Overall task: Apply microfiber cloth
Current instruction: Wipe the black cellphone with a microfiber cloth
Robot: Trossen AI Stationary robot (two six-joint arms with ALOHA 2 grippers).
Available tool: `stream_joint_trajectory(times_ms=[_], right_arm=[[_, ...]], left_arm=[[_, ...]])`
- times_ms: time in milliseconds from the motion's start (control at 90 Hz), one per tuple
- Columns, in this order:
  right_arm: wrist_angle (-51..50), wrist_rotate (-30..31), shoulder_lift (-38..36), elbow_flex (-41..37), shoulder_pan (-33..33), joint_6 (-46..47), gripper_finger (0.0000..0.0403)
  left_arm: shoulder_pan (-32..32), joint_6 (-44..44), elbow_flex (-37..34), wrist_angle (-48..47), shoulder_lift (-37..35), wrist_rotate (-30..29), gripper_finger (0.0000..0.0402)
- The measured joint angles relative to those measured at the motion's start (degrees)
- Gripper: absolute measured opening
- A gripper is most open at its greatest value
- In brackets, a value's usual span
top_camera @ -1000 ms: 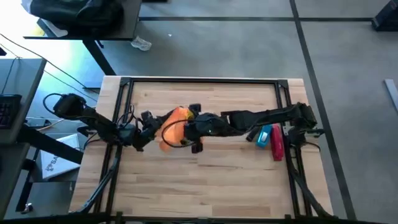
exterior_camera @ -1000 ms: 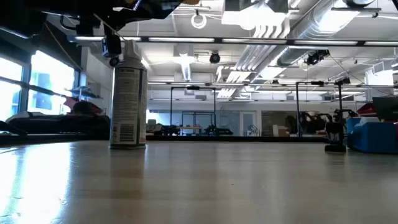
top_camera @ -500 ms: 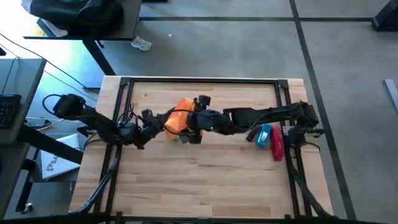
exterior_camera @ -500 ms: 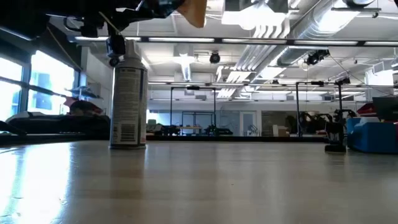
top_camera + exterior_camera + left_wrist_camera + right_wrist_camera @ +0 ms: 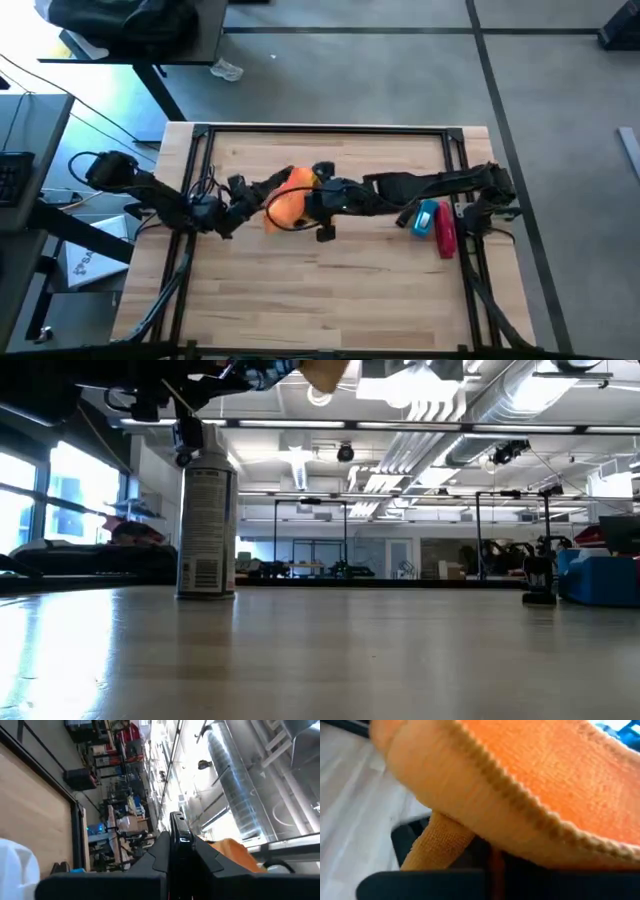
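**Cloth on phone, mid-table, both arms up**

Right gripper (image 5: pixel 305 200) sits at table centre, raised off the surface, pinching the orange cloth (image 5: pixel 287 203). Right wrist view: cloth (image 5: pixel 530 800) fills the frame, draped over a dark edge; its hem hangs down.

Left gripper (image 5: pixel 255 192) meets it from the left, jaws pressed on a black phone (image 5: pixel 178 851) held edge-on. Cloth (image 5: pixel 235 855) lies against the phone's far face.

Low view: both arms are at the top edge, clear of the table (image 5: pixel 320 650); a corner of cloth (image 5: pixel 325 372) shows there. Spray can (image 5: pixel 206 525) stands upright on the table, below the left arm.

Blue and red items (image 5: pixel 435 225) lie at the table's right side, under the right arm.
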Motion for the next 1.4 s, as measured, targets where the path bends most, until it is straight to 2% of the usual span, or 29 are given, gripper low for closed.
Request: stream_joint_trajectory(times_ms=[256, 467, 578, 778, 878, 1122, 1200, 1400], right_arm=[[-2.5, 7.4, -0.6, 0.0, 2.9, 0.5, 0.0000], [0.1, 8.0, -0.7, 0.0, 3.5, 0.1, 0.0000], [3.2, 8.2, -0.7, 0.0, 3.5, -2.2, 0.0000], [8.7, 12.7, -0.7, 0.1, 3.4, -9.1, 0.0000], [8.4, 12.0, -0.7, 0.2, 3.4, -9.8, 0.0000], [4.3, 0.3, -0.8, 0.0, 5.7, -11.1, 0.0000], [4.8, 0.1, -0.7, 0.0, 6.3, -12.9, 0.0000], [10.2, 4.2, -0.7, 0.0, 4.6, -17.0, 0.0000]], left_arm=[[0.1, 3.6, 0.0, 2.8, 0.0, 0.2, 0.0015], [-0.5, 8.6, 0.9, 3.0, -1.1, 0.4, 0.0015], [-1.7, 11.3, 2.9, 1.9, -1.2, 0.3, 0.0015], [-3.0, 14.3, 7.8, -3.5, -1.2, 0.8, 0.0015], [-3.5, 15.6, 9.1, -5.1, -1.2, 0.7, 0.0015], [-3.7, 16.0, 9.4, -5.6, -1.2, 1.9, 0.0015], [-3.7, 15.6, 9.4, -5.3, -1.2, 2.0, 0.0015], [-3.6, 15.3, 11.5, -7.6, -1.2, 1.7, 0.0015]])
